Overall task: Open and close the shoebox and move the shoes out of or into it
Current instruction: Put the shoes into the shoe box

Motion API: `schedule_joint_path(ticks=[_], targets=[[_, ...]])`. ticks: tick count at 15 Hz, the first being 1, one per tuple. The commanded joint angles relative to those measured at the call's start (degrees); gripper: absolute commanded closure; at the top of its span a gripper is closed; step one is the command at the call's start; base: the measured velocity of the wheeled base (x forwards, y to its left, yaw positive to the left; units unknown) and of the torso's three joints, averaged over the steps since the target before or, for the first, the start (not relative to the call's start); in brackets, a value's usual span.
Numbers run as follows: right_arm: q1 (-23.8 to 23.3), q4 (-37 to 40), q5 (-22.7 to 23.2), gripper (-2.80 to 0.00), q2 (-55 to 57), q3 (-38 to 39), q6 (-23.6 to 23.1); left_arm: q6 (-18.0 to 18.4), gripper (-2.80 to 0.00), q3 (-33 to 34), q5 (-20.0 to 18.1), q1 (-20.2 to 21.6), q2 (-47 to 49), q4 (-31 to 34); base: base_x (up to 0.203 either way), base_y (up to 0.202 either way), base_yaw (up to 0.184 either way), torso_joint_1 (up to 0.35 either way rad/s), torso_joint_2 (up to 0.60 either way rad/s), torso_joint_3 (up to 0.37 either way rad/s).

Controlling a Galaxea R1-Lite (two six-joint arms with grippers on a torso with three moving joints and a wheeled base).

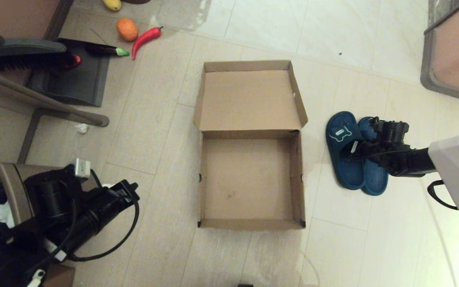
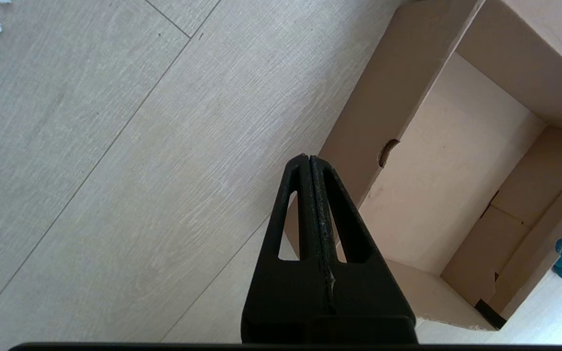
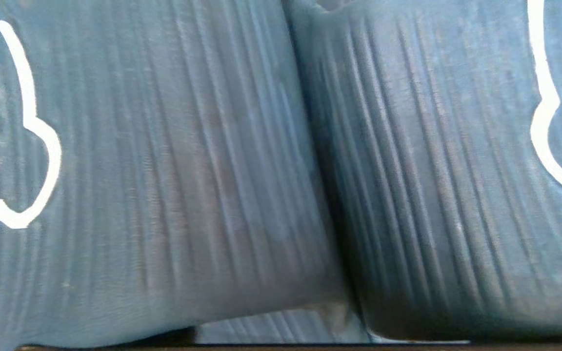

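Observation:
The shoebox (image 1: 298,179) lies open on the floor in the middle of the head view, empty, with its lid (image 1: 249,99) folded flat away from me. The two teal shoes (image 1: 343,135) rest side by side on the floor to the box's right. My right gripper (image 1: 367,143) is down on them at their straps. In the right wrist view the ribbed straps (image 3: 164,170) with white bear outlines fill the whole picture. My left gripper (image 2: 307,158) is shut on nothing and hangs low beside the box's left wall (image 2: 383,107).
A dustpan (image 1: 74,75) and brush (image 1: 18,54) lie at the far left, with an orange (image 1: 127,29) and a red chilli (image 1: 146,39) behind them. A crumpled tissue (image 1: 81,128) lies by a metal frame leg. A grey-edged panel (image 1: 448,59) stands far right.

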Motion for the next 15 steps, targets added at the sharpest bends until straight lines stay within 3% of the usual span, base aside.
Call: schedule_joint_path(ticks=[1, 6, 15], targets=[[-0.05, -0.07, -0.16, 0.0, 0.06, 0.03, 0.16, -0.17, 0.0, 0.14, 0.03, -0.08, 0.23, -0.37, 0.0, 0.0, 0.0, 0.0, 0.0, 0.0], [-0.05, 0.18, 0.01, 0.0, -3.41, 2.62, 0.28, -0.17, 0.0, 0.31, 0.03, -0.08, -0.3, -0.37, 0.0, 0.0, 0.0, 0.0, 0.0, 0.0], [-0.05, 0.49, 1.58, 0.0, -17.13, 22.15, 0.68, -0.13, 0.0, 0.31, 0.12, -0.08, -0.53, -0.37, 0.0, 0.0, 0.0, 0.0, 0.0, 0.0]])
